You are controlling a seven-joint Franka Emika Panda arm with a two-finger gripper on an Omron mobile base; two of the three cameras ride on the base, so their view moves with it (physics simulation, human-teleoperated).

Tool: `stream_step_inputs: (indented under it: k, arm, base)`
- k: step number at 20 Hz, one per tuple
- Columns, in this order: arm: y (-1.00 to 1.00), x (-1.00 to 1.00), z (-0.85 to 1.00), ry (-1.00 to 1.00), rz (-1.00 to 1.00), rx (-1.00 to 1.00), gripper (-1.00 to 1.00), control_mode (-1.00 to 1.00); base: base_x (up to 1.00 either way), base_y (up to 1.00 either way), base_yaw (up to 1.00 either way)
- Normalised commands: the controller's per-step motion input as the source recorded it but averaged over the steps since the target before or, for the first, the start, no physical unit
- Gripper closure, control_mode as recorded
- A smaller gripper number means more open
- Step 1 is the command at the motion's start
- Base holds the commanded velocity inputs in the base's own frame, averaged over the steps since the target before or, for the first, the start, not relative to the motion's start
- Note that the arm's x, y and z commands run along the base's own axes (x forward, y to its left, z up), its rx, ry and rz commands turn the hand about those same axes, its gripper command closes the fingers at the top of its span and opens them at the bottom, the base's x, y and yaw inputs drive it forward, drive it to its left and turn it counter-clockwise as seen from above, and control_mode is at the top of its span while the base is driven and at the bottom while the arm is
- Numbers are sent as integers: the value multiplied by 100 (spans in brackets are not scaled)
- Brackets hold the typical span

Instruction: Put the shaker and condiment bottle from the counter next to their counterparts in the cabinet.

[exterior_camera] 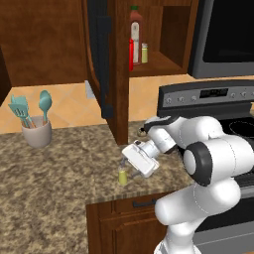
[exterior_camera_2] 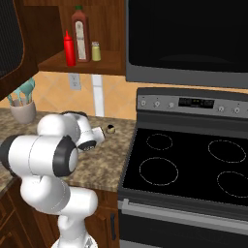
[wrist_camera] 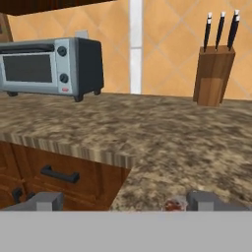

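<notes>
The speckled counter (exterior_camera: 59, 173) is running beside the stove (exterior_camera_2: 193, 164). The gripper (exterior_camera: 125, 166) is hovering spread, just short of the shaker (exterior_camera: 122, 176) standing on the counter's front edge, left of the stove.

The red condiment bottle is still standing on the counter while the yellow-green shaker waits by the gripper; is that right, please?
Not quite: the red condiment bottle already stands in the cabinet, beside the tall sauce bottle, as the right base view shows. The yellow-green shaker does wait on the counter by the gripper.
</notes>
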Motion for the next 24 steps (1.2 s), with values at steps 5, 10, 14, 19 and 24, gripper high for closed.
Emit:
stream_step_inputs:
  k: [5, 10, 14, 19, 24]
  arm:
    - [0, 0, 0, -3, 0, 3, -100, -100]
    - [0, -4, 0, -5, 0, 2, -100, -100]
    - [0, -2, 0, -6, 0, 1, -100, -100]
    - [0, 12, -17, 0, 0, 0, -100, -100]
    - [0, 23, -9, 0, 0, 0, -100, -100]
  base:
    - [0, 0, 0]
    - [0, 0, 0]
    - [0, 0, 0]
    - [0, 0, 0]
    - [0, 0, 0]
